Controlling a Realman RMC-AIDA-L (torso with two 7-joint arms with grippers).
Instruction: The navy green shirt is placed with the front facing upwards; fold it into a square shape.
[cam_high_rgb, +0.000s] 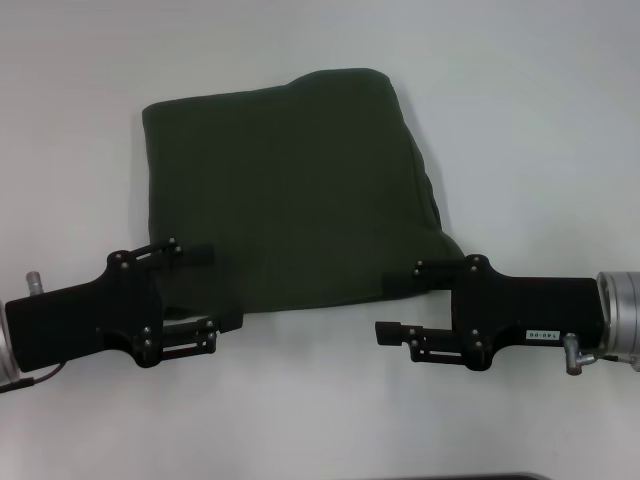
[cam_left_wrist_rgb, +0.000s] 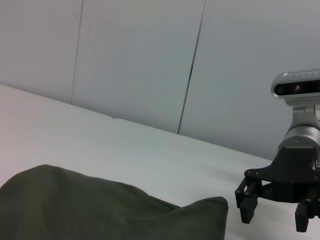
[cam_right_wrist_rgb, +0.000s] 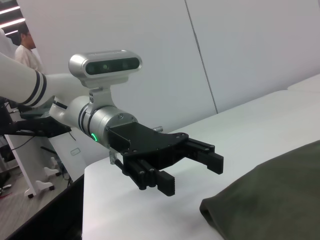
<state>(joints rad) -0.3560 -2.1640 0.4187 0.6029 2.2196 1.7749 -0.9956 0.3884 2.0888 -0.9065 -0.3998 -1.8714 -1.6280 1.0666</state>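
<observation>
- Nearest the robot, both arms flank the near edge of the large dark olive-green cotton shirt (cam_high_rgb: 290, 190), and that shirt is my landmark throughout.
- The black left gripper (cam_high_rgb: 205, 295) sits at the shirt's near-left corner, fingers spread wide with nothing between them; the upper finger overlaps the cloth, the lower one hovers just off the hem above the white table (cam_high_rgb: 300, 400).
- From the right wrist view, that left gripper (cam_right_wrist_rgb: 192, 167) hovers just beside the corner, jaws apart and empty. My read: it is either lined up to pinch that corner or has just let it go. I cannot tell which.
- The black right gripper (cam_high_rgb: 395, 300) mirrors it at the shirt's near-right corner, also gaping and holding nothing, one finger at the hem and the other above the table short of it.
- Symmetric placement suggests a two-handed move on the near edge.
- Now the shirt itself: it lies flat mid-table beyond the grippers, already a compact, roughly square bundle, slightly skewed, its right side bulging with layered folds.
- No lettering or neck label shows; only plain green fabric faces up.
- Farthest edge looks rounded and puffy rather than crisp, so I'd judge the fold nearly finished.
</observation>
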